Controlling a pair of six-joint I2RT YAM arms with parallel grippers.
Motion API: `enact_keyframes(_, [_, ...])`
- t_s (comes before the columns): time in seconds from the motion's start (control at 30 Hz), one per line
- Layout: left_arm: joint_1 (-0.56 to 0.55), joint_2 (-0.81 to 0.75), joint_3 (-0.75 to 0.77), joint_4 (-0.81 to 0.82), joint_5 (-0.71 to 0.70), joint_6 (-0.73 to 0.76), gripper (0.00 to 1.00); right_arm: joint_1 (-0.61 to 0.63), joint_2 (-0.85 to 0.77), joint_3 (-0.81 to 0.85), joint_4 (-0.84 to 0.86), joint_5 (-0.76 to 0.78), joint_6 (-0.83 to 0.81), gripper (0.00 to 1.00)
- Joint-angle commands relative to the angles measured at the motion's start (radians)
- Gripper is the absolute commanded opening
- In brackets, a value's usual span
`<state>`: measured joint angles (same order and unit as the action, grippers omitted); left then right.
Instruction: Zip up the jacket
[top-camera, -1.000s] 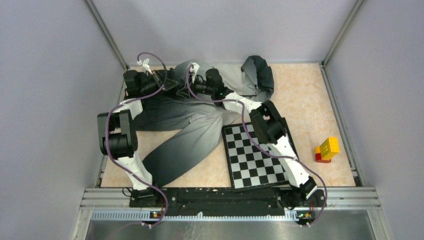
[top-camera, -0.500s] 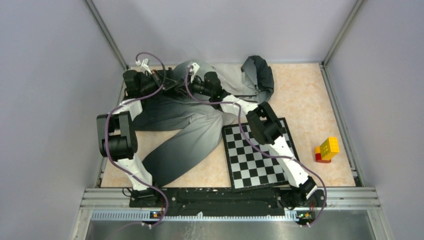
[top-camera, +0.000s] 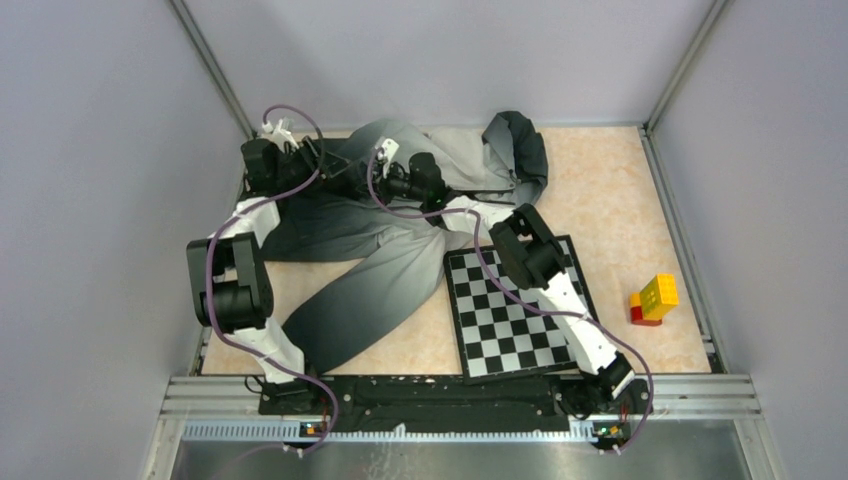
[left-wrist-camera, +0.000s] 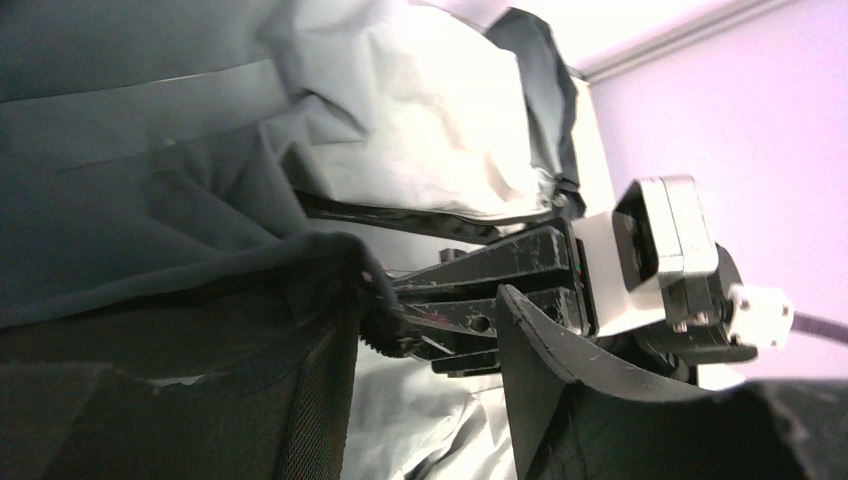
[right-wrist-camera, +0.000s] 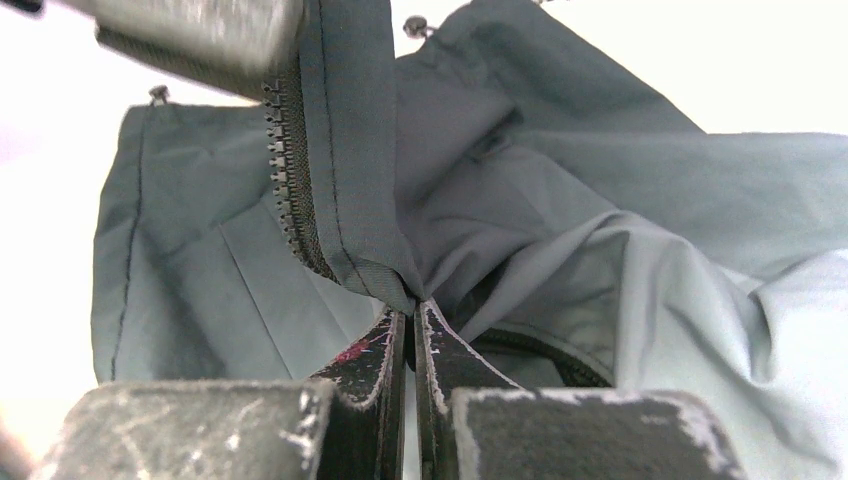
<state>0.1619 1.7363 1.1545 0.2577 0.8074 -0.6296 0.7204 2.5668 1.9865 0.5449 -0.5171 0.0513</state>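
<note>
Two pincers met over the jacket (top-camera: 370, 270), which lay crumpled across the upper left of the surface (top-camera: 610, 200), one sleeve trailing toward the lower left beside the chessboard (top-camera: 510, 320). My right pincer (right-wrist-camera: 410, 312) was nearly closed, nipping the end of the front edge just beside the zipper (right-wrist-camera: 290, 190), whose open teeth ran up toward the top left of its wrist view. The left pincer (top-camera: 338, 170) faced it from the left; cloth covered one of its fingers, so I could not tell whether it held anything. I judged this the opening step: gathering the two zipper halves, with nothing yet joined. The next move, as I read it, called for finding the slider, which I could not see, and feeding the free end into it without letting the pinched edge slip.
</note>
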Motion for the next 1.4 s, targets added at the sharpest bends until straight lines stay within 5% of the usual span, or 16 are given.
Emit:
enact_keyframes(0.0, [0.007, -0.068, 0.064, -0.150, -0.159, 0.086, 0.57, 0.013, -0.095, -0.013, 0.027, 0.005, -0.082, 0.00])
enact_keyframes(0.33, [0.025, -0.065, 0.077, -0.193, -0.186, 0.090, 0.52, 0.027, -0.113, -0.032, 0.009, 0.019, -0.132, 0.00])
enact_keyframes(0.37, [0.029, -0.063, 0.078, -0.185, -0.169, 0.085, 0.48, 0.029, -0.117, -0.037, 0.006, 0.022, -0.140, 0.00])
enact_keyframes(0.5, [0.044, -0.047, 0.061, -0.052, -0.012, 0.071, 0.05, 0.030, -0.151, -0.065, -0.031, -0.006, -0.163, 0.02])
enact_keyframes(0.57, [0.043, -0.057, 0.025, 0.060, 0.052, 0.083, 0.00, 0.025, -0.170, -0.067, -0.059, -0.064, -0.147, 0.26])
enact_keyframes(0.67, [0.038, -0.089, -0.041, 0.154, 0.098, 0.129, 0.00, 0.005, -0.202, -0.101, -0.002, -0.173, -0.025, 0.51])
enact_keyframes(0.83, [0.035, -0.145, -0.143, 0.206, 0.208, 0.176, 0.00, -0.019, -0.235, -0.209, 0.235, -0.255, 0.185, 0.60])
enact_keyframes(1.03, [0.021, -0.242, -0.280, 0.313, 0.277, 0.261, 0.00, -0.028, -0.207, -0.163, 0.225, -0.327, 0.197, 0.59])
enact_keyframes(1.37, [0.004, -0.216, -0.287, 0.308, 0.307, 0.316, 0.00, -0.027, -0.124, -0.059, 0.287, -0.427, 0.287, 0.53])
